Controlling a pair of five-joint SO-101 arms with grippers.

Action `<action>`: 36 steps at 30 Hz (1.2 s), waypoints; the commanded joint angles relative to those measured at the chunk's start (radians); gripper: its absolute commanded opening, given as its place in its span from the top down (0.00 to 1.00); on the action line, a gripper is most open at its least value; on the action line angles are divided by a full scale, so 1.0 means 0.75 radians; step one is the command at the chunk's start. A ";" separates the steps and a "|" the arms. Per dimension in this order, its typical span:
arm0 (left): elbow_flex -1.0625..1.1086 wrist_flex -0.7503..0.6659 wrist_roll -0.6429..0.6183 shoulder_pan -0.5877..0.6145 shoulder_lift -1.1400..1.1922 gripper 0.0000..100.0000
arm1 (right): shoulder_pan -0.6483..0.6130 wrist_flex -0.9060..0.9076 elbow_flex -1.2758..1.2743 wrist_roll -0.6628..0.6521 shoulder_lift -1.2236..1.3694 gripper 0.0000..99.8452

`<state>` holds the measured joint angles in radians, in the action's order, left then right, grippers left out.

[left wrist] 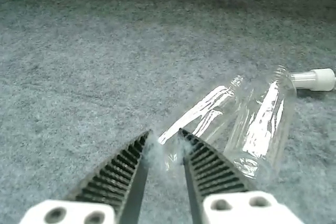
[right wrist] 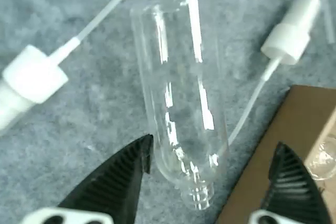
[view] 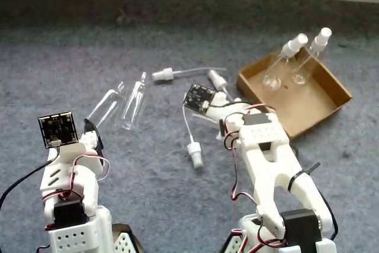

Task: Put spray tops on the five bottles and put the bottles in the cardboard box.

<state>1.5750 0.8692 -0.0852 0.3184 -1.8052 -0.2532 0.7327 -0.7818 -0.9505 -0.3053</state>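
Observation:
Two clear bottles without tops lie side by side, one [view: 106, 105] [left wrist: 202, 111] next to the other [view: 135, 102] [left wrist: 265, 124]. My left gripper [view: 92, 133] [left wrist: 164, 136] is open by a narrow gap, its tips just short of the nearer bottle's base. A third bare bottle [right wrist: 181, 93] lies between the wide-open fingers of my right gripper [view: 218, 105] [right wrist: 212, 145], neck toward the wrist. Loose white spray tops lie on the carpet: one [view: 163, 75] [left wrist: 315, 80], another [view: 217, 79] [right wrist: 291, 30], a third [view: 194, 153] [right wrist: 31, 77]. The cardboard box [view: 323, 108] [right wrist: 294, 145] holds two capped bottles [view: 281, 63] [view: 311, 57].
Everything rests on grey carpet [view: 177, 194]. The box sits at the right, close beside my right gripper. Thin dip tubes [view: 198, 71] trail from the loose spray tops across the middle.

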 commanded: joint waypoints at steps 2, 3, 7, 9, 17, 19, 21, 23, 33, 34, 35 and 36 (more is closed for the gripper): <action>-0.011 -0.027 0.010 -0.030 -0.013 0.95 | 0.011 0.253 0.292 0.121 -0.021 0.69; -0.011 -0.027 0.010 -0.030 -0.013 0.95 | 0.011 0.304 0.347 0.145 -0.021 0.69; -0.011 -0.027 0.010 -0.032 -0.013 0.95 | 0.003 0.474 0.539 0.321 -0.021 0.69; -0.011 -0.027 0.010 -0.032 -0.013 0.95 | -0.024 0.537 0.619 0.483 -0.021 0.69; -0.011 -0.027 0.010 -0.032 -0.013 0.95 | -0.150 0.586 0.729 1.221 -0.019 0.69; -0.011 -0.025 0.010 -0.032 -0.013 0.95 | -0.179 0.600 0.725 1.252 -0.021 0.69; -0.011 -0.025 0.010 -0.032 -0.013 0.95 | -0.191 0.684 0.723 1.236 -0.009 0.69; -0.011 -0.025 0.010 -0.032 -0.013 0.95 | -0.214 0.738 0.723 1.240 -0.009 0.69; -0.011 -0.027 0.010 -0.034 -0.013 0.95 | -0.202 0.588 0.723 2.001 -0.005 0.69; -0.011 -0.025 0.010 -0.034 -0.013 0.95 | -0.199 0.572 0.723 2.085 -0.005 0.69; -0.011 -0.025 0.010 -0.034 -0.013 0.95 | -0.199 0.562 0.723 2.154 -0.003 0.69; -0.011 -0.025 0.010 -0.034 -0.013 0.95 | -0.199 0.555 0.723 2.218 -0.003 0.69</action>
<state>1.5750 0.8692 -0.0852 0.3122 -1.8052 -0.4081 1.1899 -0.2984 0.5378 -0.3053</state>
